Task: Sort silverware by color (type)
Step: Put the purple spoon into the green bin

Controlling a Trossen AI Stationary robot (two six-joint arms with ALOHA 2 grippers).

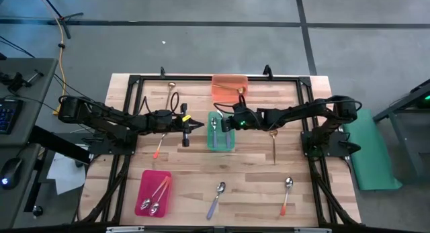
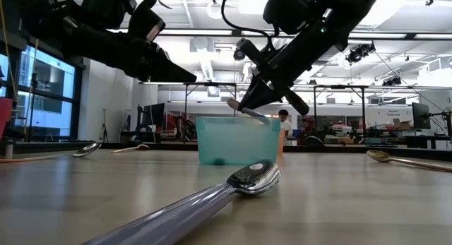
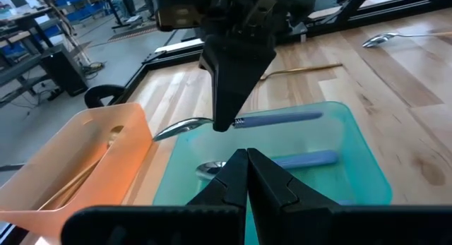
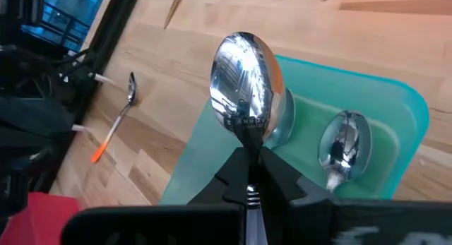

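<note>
The right claw point(image 1: 222, 123) hangs just over the green tray point(image 1: 229, 144) at mid-worktop, fingers pinching a purple-blue-handled spoon point(image 3: 233, 121) by the neck. In the left wrist view its handle runs out level to one side of the claw and its shiny bowl to the other, the whole spoon clear of the tray floor. Directly beneath lies another purple-blue spoon point(image 3: 282, 161), already in the tray. So the held spoon sits straight above its destination; the drop looks like a matter of lowering and letting go, with its long axis lying roughly the same way as the spoon below.

The left claw point(image 1: 199, 126) waits just left of the green tray, tips pressed together on nothing, pointing at the tray.

Around them: the orange tray point(image 1: 228, 84) on the far side holds a gold spoon point(image 1: 232, 91). The red tray point(image 1: 153, 192) at the near left holds what look like two orange-handled spoons point(image 1: 156, 196), though they are hard to tell apart. Still loose on the worktop point(image 1: 255, 186) are an orange-handled spoon point(image 1: 160, 144) by the left arm, a gold spoon point(image 1: 171, 92) at far left, a gold one point(image 1: 273, 140) under the right arm, a purple-blue spoon point(image 1: 217, 198) at near centre and an orange-handled one point(image 1: 287, 193) at near right. For that near purple-blue spoon, the two arms look about equally placed.
</note>
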